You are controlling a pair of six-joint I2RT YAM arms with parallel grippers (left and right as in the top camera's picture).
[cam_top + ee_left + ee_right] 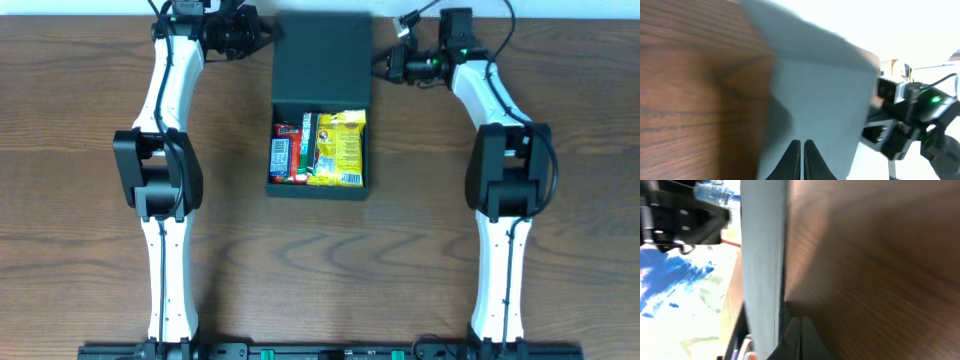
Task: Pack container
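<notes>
Jaws closed on left gripper (266,38) and right gripper (380,66), flanking open container (322,55)

Evenly lit, sharp overhead view; both wrist views soft and blurred, backgrounds blown out white.

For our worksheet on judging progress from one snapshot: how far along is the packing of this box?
Done: snack packets, a yellow packet among them, lie inside the container. In hand: the left gripper and right gripper, both shut and holding nothing, sit at either side of the open lid; whether they touch it is unclear. Left: folding the lid over to close the container.
</notes>
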